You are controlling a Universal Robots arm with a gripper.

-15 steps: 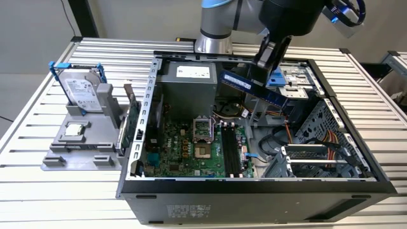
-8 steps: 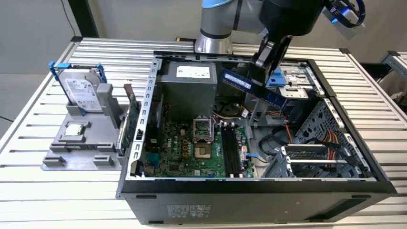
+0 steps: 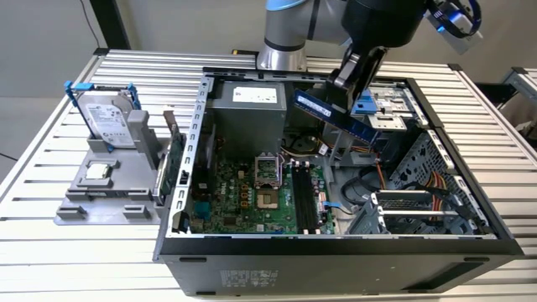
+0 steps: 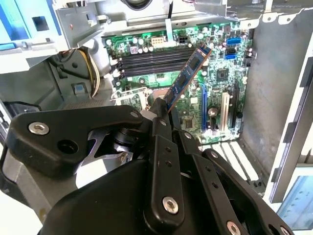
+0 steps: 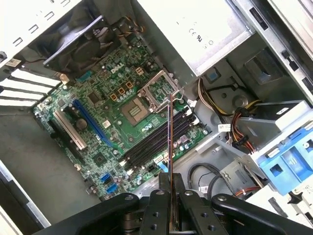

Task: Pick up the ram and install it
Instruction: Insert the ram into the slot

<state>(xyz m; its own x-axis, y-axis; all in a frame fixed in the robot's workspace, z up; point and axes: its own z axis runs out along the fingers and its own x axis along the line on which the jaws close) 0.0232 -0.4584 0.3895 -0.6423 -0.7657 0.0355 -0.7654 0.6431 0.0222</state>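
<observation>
The ram (image 3: 331,115) is a long dark-blue stick with black chips, hanging tilted over the open computer case (image 3: 336,251), above its back right part in the exterior view. My gripper (image 3: 343,88) is shut on its upper part. In the second wrist view the ram (image 4: 188,78) juts out from the black fingers (image 4: 161,117) toward the green motherboard (image 4: 220,78). It appears edge-on as a thin line, the ram (image 5: 169,132), rising from the gripper (image 5: 170,188) in the first wrist view. The black memory slots (image 3: 304,198) (image 4: 151,58) (image 5: 156,144) lie bare below, well apart from the stick.
On the exterior view's left, a grey stand (image 3: 109,201) holds a silver hard drive in a blue frame (image 3: 109,119), and a green card (image 3: 172,167) leans beside it. Inside the case are the power supply (image 3: 251,104), a blue drive bay (image 3: 373,104) and cables (image 3: 419,185).
</observation>
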